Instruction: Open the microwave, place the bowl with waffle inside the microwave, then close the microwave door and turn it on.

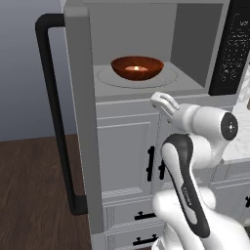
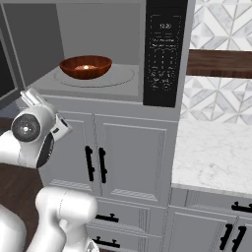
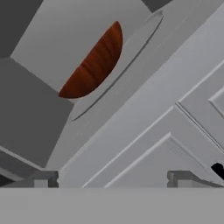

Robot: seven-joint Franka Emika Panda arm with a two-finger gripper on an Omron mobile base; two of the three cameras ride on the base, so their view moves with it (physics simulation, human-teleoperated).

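The microwave stands open. Its door, with a long black bar handle, is swung out to the left. The reddish-brown bowl rests on the round turntable plate inside the cavity, holding the pale waffle. My gripper hangs just below the cavity's front edge, in front of the bowl and apart from it. It is open, with nothing between its fingers. The black control panel is on the right.
Grey panelled cabinets with short black handles fill the space under the microwave. A marble counter extends to the right below a patterned tile wall. Dark wood floor lies left of the open door.
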